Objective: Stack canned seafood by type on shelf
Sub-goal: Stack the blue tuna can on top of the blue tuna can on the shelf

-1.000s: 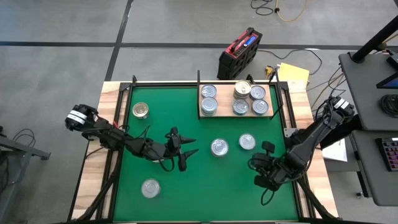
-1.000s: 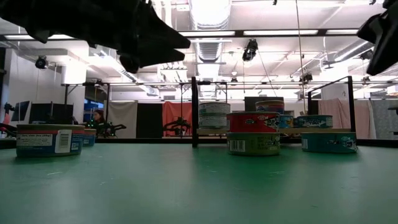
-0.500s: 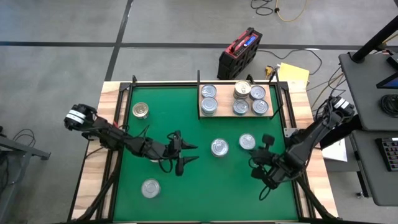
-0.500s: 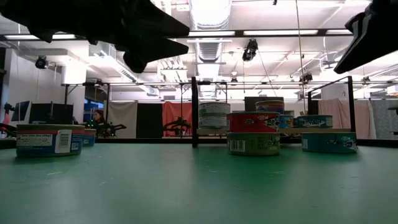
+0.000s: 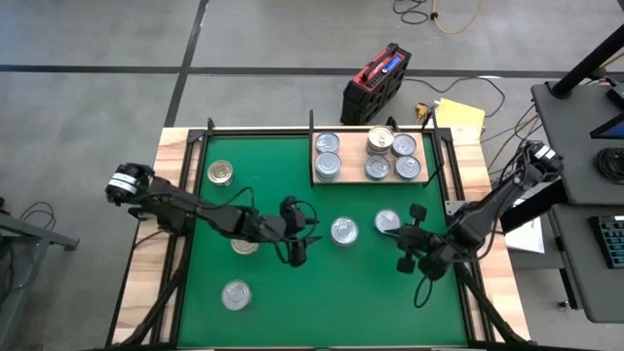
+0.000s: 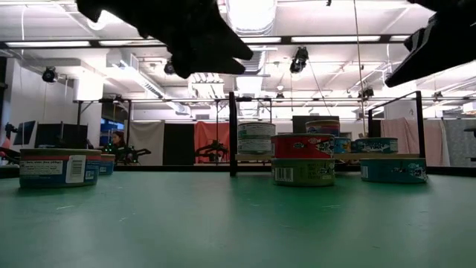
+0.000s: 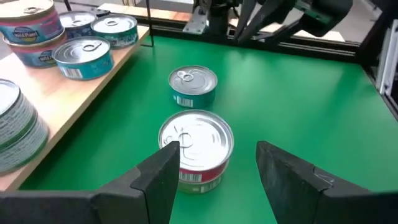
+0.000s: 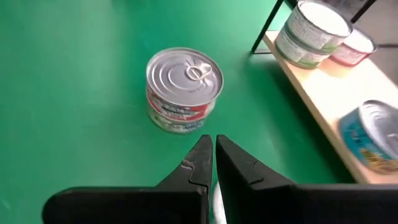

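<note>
Stacked tins [image 5: 380,140] on shelf [image 5: 317,179] (stack height only in low view).

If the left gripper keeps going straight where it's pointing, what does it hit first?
Most likely the red-sided can on the green mat: it sits just ahead of the open left gripper, roughly between its fingers. A teal-sided can lies beyond it.

No legible text anywhere. Printed labels wrap the cans [image 6: 59,167] on the green mat [image 6: 238,223] and those on the shelf [image 7: 68,112], with a barcode panel on one near can [image 6: 301,173], but lettering too small and blurred to read. No brands, numbers or signs made out.
</note>
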Available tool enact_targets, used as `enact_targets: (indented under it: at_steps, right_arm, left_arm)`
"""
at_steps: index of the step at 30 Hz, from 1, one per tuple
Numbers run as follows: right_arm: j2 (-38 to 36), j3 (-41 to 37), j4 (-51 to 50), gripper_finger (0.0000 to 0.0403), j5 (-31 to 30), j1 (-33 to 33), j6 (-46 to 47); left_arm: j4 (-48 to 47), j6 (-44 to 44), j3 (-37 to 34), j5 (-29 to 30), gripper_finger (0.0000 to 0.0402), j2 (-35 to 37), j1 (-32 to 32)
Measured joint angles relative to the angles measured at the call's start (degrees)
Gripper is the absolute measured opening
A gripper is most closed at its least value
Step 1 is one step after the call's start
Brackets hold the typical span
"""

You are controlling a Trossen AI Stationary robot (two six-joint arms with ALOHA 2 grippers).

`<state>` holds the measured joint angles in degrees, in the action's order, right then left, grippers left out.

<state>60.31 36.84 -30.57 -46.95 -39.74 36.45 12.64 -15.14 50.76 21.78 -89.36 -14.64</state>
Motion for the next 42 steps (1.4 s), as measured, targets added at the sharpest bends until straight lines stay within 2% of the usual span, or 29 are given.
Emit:
enact_targets:
  at_steps: [6,10,15,19,23,26,33,39,42]
  right_arm:
    - [-2.8,-5.8,11.3,0.0012,1.0,2.1,0.4]
    - [-2.9,-7.8,17.7,0.0012,4.2,4.2,0.6]
    - [-2.3,-8.0,20.3,0.0012,5.4,6.1,0.7]
    - [-2.0,-8.1,20.3,0.0012,5.4,6.9,1.9]
    - [-2.0,-8.1,20.4,0.0012,5.4,6.9,1.9]
    - [-2.0,-8.1,20.4,0.0012,5.3,7.0,1.9]
    - [-2.0,-8.1,20.4,0.0012,5.0,7.0,2.1]
    - [-2.0,-8.1,20.5,0.0012,4.9,7.5,2.1]
    - [-2.0,-8.1,20.6,0.0012,4.8,7.5,2.1]
  left_arm:
    - [0.2,-2.3,3.5,1.4,0.0196,-4.5,0.2]
    - [0.0,-8.4,5.6,1.7,0.0196,-7.8,0.2]
    - [-1.2,-16.5,5.8,1.7,0.0193,-9.0,0.3]
    - [-7.9,-25.0,5.8,1.2,0.0183,-8.7,-0.2]
    - [-15.4,-31.8,5.8,-3.1,0.017,-8.7,-0.7]
    - [-18.9,-34.4,5.8,-5.6,0.0162,-8.5,-1.0]
    - [-27.1,-38.1,5.8,-16.1,0.0151,-6.0,-1.0]
    - [-44.2,-45.1,6.0,-19.8,0.0145,-2.2,-1.0]
    - [-51.5,-46.0,8.7,-20.2,0.0144,-1.0,-1.3]
